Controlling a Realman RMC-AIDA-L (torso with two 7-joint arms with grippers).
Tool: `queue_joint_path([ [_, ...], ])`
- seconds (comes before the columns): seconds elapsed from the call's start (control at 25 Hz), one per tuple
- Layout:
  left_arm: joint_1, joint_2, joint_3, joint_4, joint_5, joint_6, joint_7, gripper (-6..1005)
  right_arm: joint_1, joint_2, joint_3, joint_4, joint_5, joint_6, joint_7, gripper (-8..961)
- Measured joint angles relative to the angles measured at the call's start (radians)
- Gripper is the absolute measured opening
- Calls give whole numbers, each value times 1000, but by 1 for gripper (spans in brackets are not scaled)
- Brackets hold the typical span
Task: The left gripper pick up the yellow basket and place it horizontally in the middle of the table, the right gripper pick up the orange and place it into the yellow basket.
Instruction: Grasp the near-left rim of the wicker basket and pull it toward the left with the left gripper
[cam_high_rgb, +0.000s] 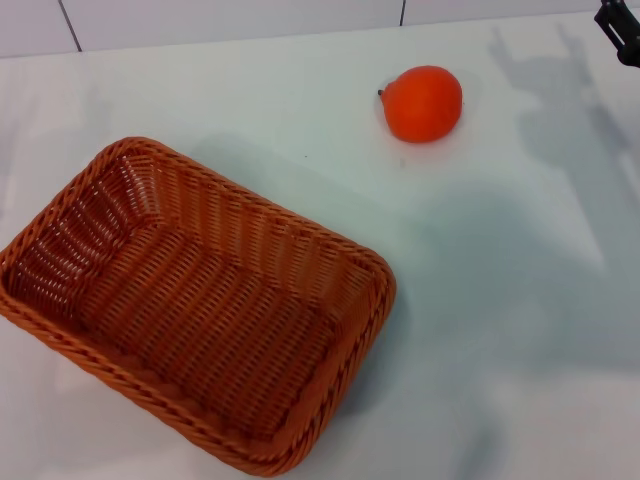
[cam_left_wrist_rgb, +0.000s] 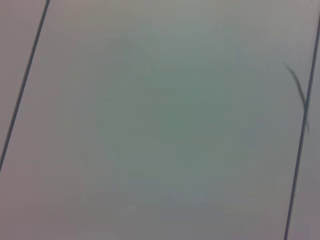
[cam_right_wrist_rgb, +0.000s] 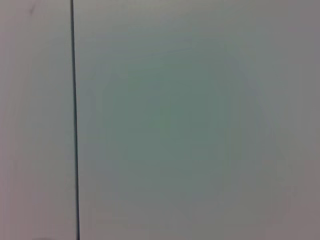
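The basket (cam_high_rgb: 190, 305), a large orange-brown wicker rectangle, lies empty and skewed at the near left of the white table (cam_high_rgb: 500, 300). The orange (cam_high_rgb: 422, 103) sits on the table at the far middle-right, well apart from the basket, with its dark stem nub pointing left. Only a small black part of my right gripper (cam_high_rgb: 620, 30) shows at the head view's top right corner, to the right of the orange and away from it. My left gripper is out of view. Neither wrist view shows the basket or the orange.
The table's far edge meets pale wall panels with dark seams (cam_high_rgb: 402, 12). Arm shadows fall on the table's right side (cam_high_rgb: 560, 110). The left wrist view (cam_left_wrist_rgb: 20, 90) and the right wrist view (cam_right_wrist_rgb: 74, 120) show only pale panels with dark seams.
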Motion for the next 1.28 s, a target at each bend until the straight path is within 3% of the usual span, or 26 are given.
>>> queue_joint_path([
  [0.56,-5,2,0,0,-3,1,-15,667,2,0,-1,0,0,0,0,946],
  [0.76,-7,18,46,33,8,0,-241,667,2,0,-1,0,1,0,0,946],
  [0.92,3,58,187,123,43,-1,-562,667,4,0,-3,0,0,0,0,946],
  [1.0,1,96,251,156,97,-2,-719,667,6,0,-4,0,0,0,0,946],
  [1.08,-16,150,315,186,199,8,-901,667,8,0,-4,0,0,0,0,945],
  [1.2,-41,191,332,244,348,51,-1076,667,11,0,-4,0,0,0,0,945],
  [1.28,-52,205,329,324,466,91,-1200,668,13,0,-4,0,0,0,0,945],
])
